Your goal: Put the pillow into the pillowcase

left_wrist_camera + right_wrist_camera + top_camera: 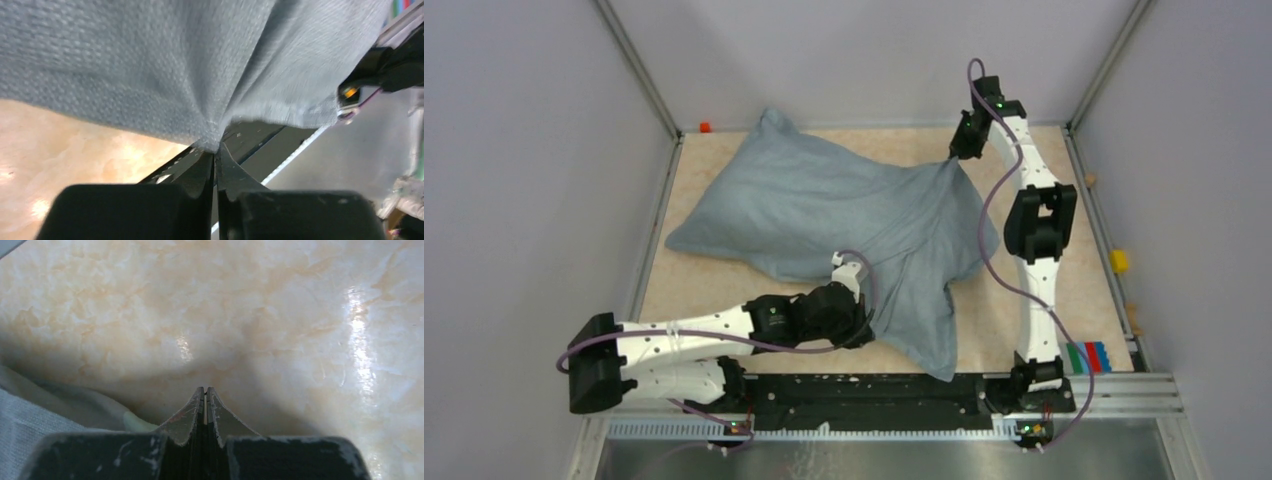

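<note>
The grey-blue pillowcase [824,205] lies across the middle of the table, bulging plumply at the far left and hanging limp and wrinkled towards the near edge. No white pillow fabric shows; the cloth covers whatever fills the bulge. My left gripper [864,322] is shut on a pinch of the pillowcase [190,65] near its front flap, and the cloth fans out from the fingertips [207,160]. My right gripper [957,150] is at the far right, beside the pillowcase's pointed corner. Its jaws are shut with no cloth showing between them [205,390]. Pale cloth [30,420] lies to its lower left.
A black rail [874,388] runs along the near edge between the arm bases. A small red thing [705,127] sits at the far left corner, a yellow block [1118,261] on the right rim, and coloured blocks [1089,357] by the right base. Grey walls enclose the table.
</note>
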You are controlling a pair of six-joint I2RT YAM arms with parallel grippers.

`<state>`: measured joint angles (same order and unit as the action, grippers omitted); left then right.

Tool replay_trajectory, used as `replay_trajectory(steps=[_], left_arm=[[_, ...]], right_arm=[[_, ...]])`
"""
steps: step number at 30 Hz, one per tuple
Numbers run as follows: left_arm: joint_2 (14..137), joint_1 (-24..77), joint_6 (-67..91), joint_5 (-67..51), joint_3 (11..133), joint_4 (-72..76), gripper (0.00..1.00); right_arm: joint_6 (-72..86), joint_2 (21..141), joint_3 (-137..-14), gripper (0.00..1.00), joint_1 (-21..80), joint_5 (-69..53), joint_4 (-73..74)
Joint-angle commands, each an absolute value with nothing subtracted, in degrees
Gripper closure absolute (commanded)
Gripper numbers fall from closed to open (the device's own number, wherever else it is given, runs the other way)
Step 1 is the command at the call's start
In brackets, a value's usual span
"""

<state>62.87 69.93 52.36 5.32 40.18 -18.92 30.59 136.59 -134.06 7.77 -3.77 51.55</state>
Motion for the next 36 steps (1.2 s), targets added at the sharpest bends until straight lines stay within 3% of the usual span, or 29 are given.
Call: replay_trajectory(steps=[1, 2, 3, 7, 12, 17, 22, 26, 29, 32, 34, 36], left_arm=[[60.44, 70.78, 49.49, 3.17, 40.55, -26.26, 0.78], [60.01, 70.77, 48.71, 5.09, 41.50, -25.01, 0.63], [60.07, 70.76, 47.52, 6.82, 43.13, -23.70, 0.57], [66.08, 70.66, 43.16, 12.70, 50.34, -22.89, 0.44], [75.82, 70.83, 39.68, 13.34, 57.29, -17.21, 0.36], [83.79, 71.17, 41.39, 23.55, 62.84, -18.58, 0.42], [87.43, 71.63, 43.92, 28.28, 64.68, -21.72, 0.40], [88.07, 71.63, 42.71, 28.89, 63.38, -18.79, 0.52], [88.87, 71.71, 41.77, 27.96, 63.89, -18.48, 0.74], [88.84, 71.85, 41.19, 26.79, 63.69, -18.29, 0.90], [88.20, 72.25, 40.64, 25.69, 63.81, -18.47, 0.98], [87.14, 73.05, 40.29, 23.54, 64.43, -19.26, 1.00]], right_arm=[[29.67, 133.93, -136.51, 1.00, 4.36, -1.08, 45.07], [29.43, 132.19, -133.29, 1.00, 4.77, -1.60, 43.44], [29.16, 129.85, -128.19, 1.00, 5.25, -1.61, 41.76], [30.18, 121.11, -114.44, 1.00, 5.97, -2.24, 34.47], [30.66, 118.28, -109.17, 1.00, 5.97, -2.70, 32.25], [30.60, 118.21, -108.56, 1.00, 6.03, -3.52, 32.28], [30.20, 118.21, -108.37, 1.00, 6.19, -4.01, 32.05], [30.10, 118.37, -108.28, 1.00, 6.21, -4.35, 31.73], [30.27, 118.56, -108.36, 1.00, 6.17, -4.48, 31.55], [30.39, 118.73, -108.46, 1.00, 6.21, -4.72, 31.32], [30.42, 118.93, -108.66, 1.00, 6.17, -4.66, 31.23], [30.45, 119.27, -109.26, 1.00, 6.21, -4.53, 31.33]])
